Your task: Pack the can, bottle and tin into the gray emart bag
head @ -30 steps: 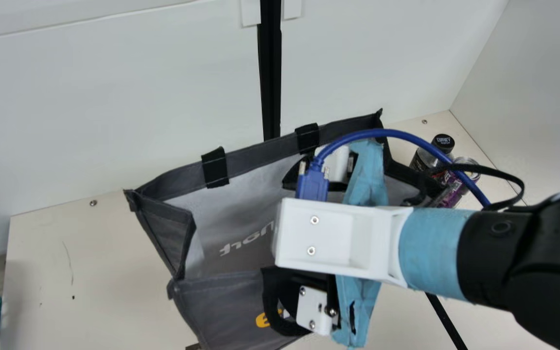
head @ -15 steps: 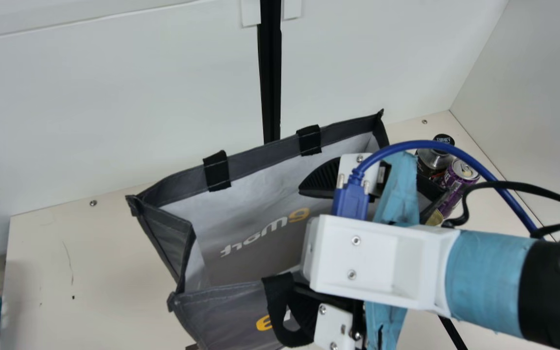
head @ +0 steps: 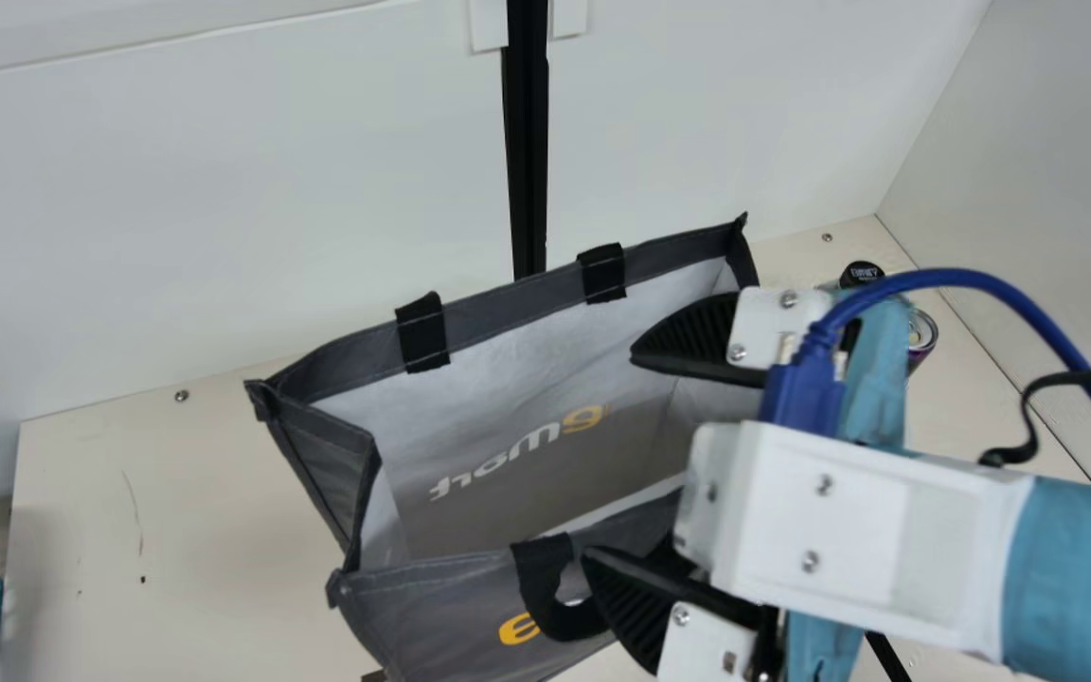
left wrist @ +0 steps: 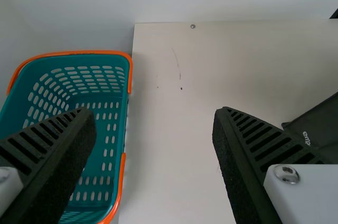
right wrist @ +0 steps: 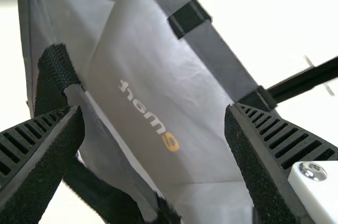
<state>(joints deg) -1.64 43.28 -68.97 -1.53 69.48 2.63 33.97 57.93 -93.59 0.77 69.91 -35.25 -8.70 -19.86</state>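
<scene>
In the main view my right gripper [head: 635, 455] is over the right part of the gray emart bag [head: 545, 474], its fingers wide apart with nothing between them. The bag stands open at the top. Behind the gripper, at the table's right, the purple can [head: 921, 338] and a bottle with a black cap [head: 860, 275] are partly hidden. The right wrist view has the right gripper [right wrist: 154, 134] spread over the bag [right wrist: 153, 76]. Away from the bag, my left gripper [left wrist: 153, 145] is open and empty in the left wrist view, with a bag corner [left wrist: 317, 129] to one side.
A teal basket with orange handles [left wrist: 105, 123] stands beside the cream table [left wrist: 174, 129]. White walls [head: 223, 189] rise behind and to the right of the table, with a black post [head: 527, 142] behind the bag.
My right gripper has moved right across the bag, uncovering more of its inside. The can and bottle were less covered half a second ago. The basket has stayed put.
</scene>
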